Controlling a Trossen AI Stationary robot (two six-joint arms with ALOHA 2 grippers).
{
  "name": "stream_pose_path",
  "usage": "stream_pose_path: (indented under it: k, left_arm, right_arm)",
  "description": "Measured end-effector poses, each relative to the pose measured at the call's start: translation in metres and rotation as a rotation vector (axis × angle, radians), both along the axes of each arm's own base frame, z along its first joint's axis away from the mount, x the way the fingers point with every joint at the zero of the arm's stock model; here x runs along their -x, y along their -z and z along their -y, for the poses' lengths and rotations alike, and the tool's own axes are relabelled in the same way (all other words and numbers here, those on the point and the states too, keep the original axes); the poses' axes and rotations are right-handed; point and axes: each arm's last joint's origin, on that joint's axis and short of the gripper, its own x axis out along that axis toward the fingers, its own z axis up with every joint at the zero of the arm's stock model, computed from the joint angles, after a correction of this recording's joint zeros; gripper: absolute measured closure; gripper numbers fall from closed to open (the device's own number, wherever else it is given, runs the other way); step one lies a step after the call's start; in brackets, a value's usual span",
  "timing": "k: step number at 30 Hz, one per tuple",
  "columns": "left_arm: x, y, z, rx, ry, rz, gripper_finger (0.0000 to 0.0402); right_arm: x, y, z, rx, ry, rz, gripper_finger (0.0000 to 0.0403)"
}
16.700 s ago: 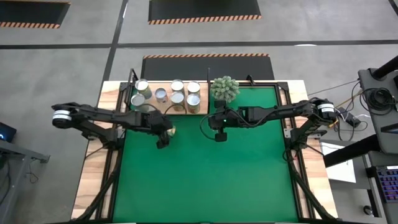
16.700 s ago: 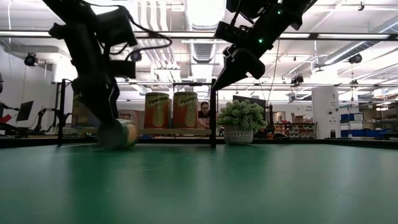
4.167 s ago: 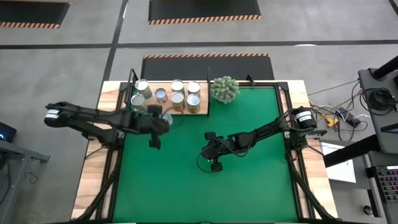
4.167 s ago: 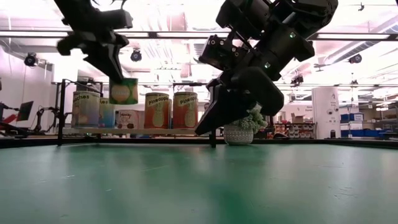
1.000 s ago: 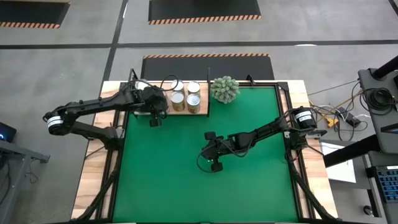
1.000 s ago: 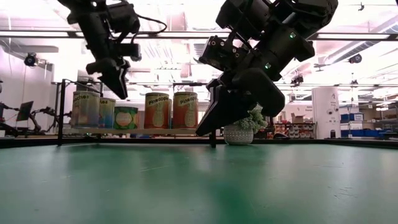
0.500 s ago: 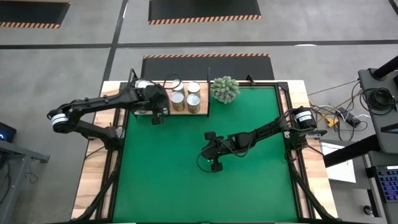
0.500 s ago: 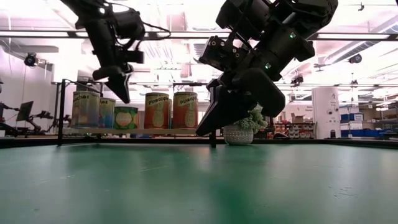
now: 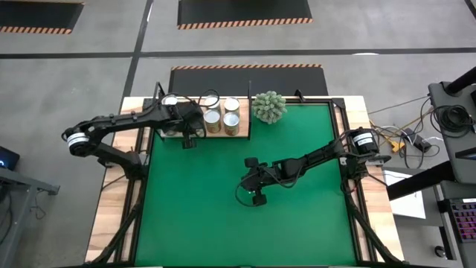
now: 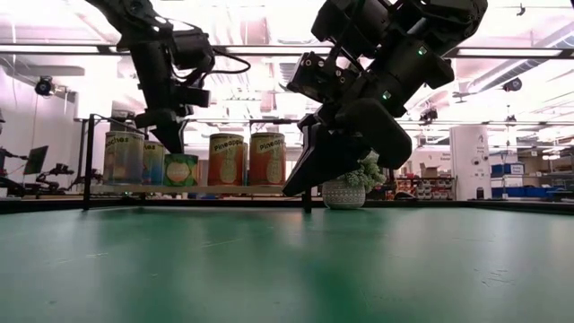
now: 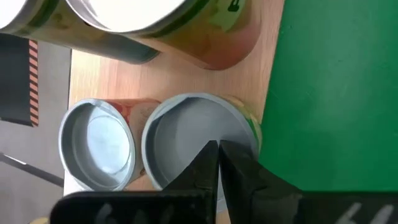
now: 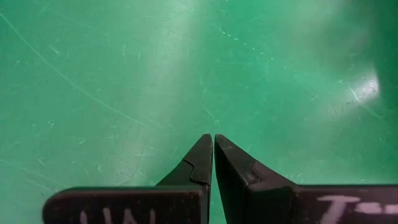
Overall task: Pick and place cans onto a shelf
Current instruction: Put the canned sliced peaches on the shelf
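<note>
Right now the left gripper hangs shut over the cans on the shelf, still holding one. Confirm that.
Not quite. The left gripper does hang shut over the cans on the shelf, but it holds nothing: the left wrist view shows its fingers pressed together, empty.

I note silver-topped cans [image 9: 213,117] with tan sides, a pale wood shelf [image 9: 245,128], a green mat [image 9: 245,223], and a grey-green plant [image 9: 269,107].

Cans [image 9: 223,117]: small upright tins with silvery round tops, clustered together on the shelf [image 9: 244,131], a pale wooden board along the desk's far edge; labels show fruit in the low view.
</note>
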Motion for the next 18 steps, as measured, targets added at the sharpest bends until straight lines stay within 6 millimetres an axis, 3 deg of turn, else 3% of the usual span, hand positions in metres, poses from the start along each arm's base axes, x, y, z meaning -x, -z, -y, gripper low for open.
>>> stream_pose_path:
  k: [18]
  left_arm:
    - [0.0049,-0.0035,0.0024,-0.002,-0.003,-0.014,0.0402]
  right_arm:
    - [-0.0001,-0.0001,0.0,0.0,0.0,0.001,0.0394]
